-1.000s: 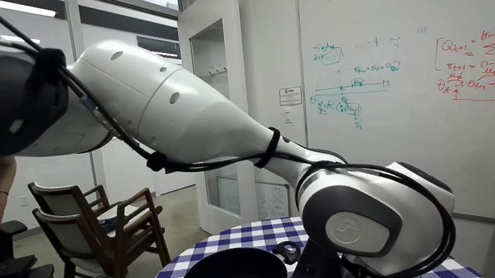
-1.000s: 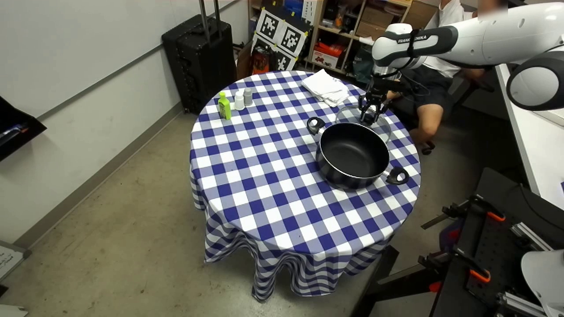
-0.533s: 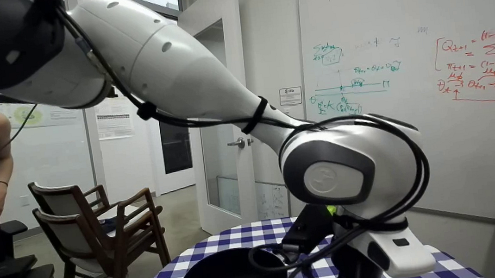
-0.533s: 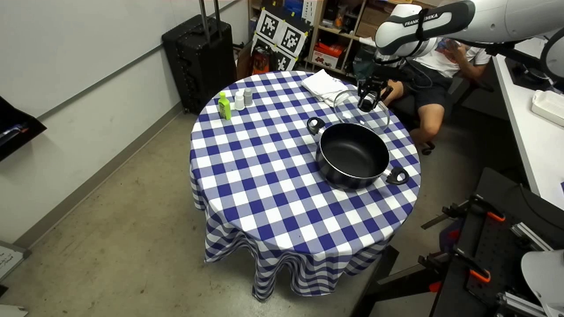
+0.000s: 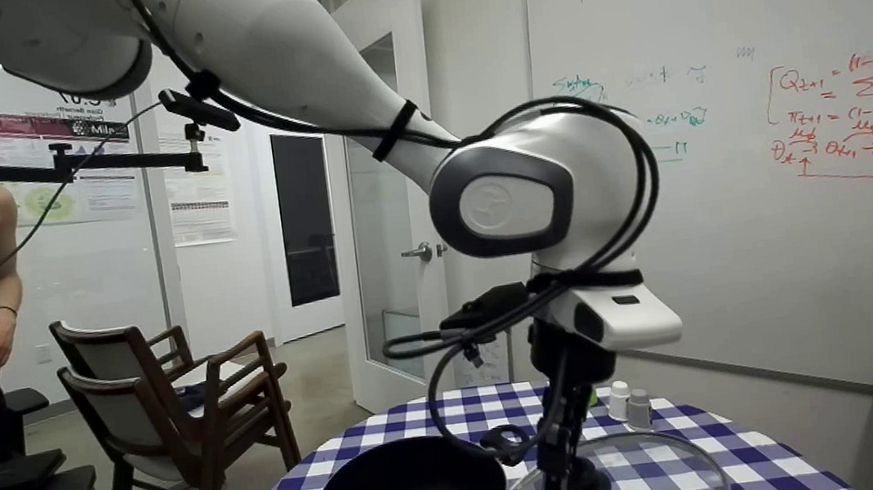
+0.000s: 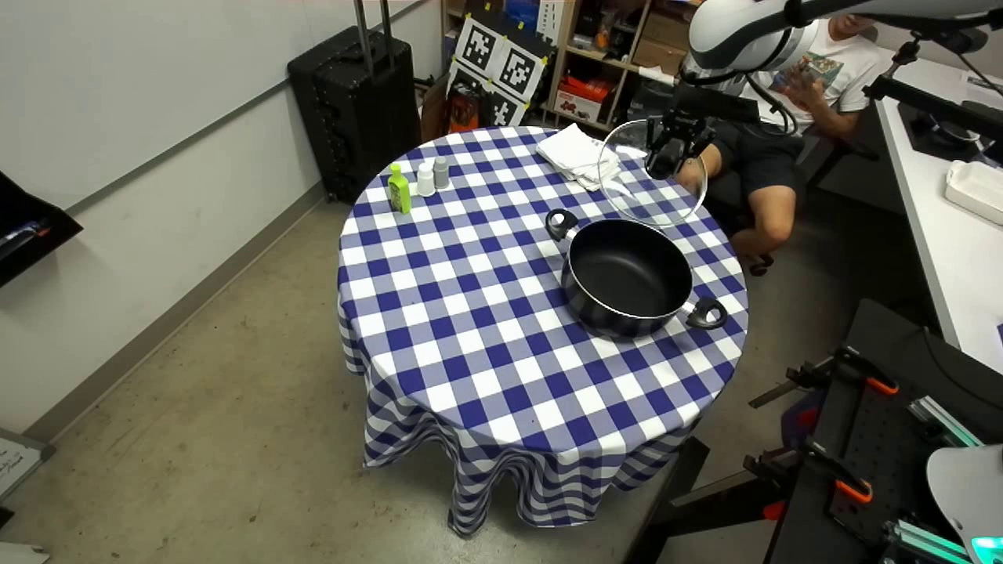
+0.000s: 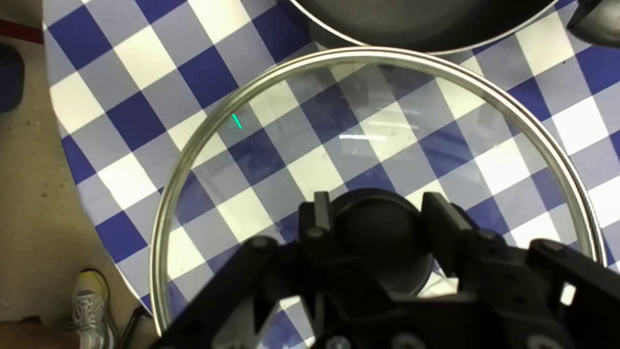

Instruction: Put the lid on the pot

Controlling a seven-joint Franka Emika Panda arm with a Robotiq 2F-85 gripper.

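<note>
The clear glass lid [image 6: 627, 184] with a metal rim hangs above the table, held by its black knob [image 7: 378, 232]. My gripper [image 7: 377, 208] is shut on the knob, one finger on each side. It also shows in both exterior views [image 5: 560, 487] [image 6: 666, 157]. The black pot [image 6: 627, 270] stands uncovered on the table; it also shows in an exterior view [image 5: 411, 486] and at the top of the wrist view [image 7: 431, 24]. The lid [image 7: 310, 145] is beside the pot, its edge just overlapping the pot's rim in the wrist view. Part of the knob is hidden by my fingers.
The pot's handles [image 6: 561, 224] stick out on two sides. A folded white cloth [image 6: 578, 155] lies at the table's edge. A green bottle [image 6: 399, 189], a white shaker [image 6: 425, 180] and a grey shaker [image 6: 442, 172] stand farther off. A person [image 6: 815, 82] sits behind the arm.
My arm has risen, lifting the lid from low behind the pot to well above the tablecloth. The gripper stays on the knob. The pot has not moved.
</note>
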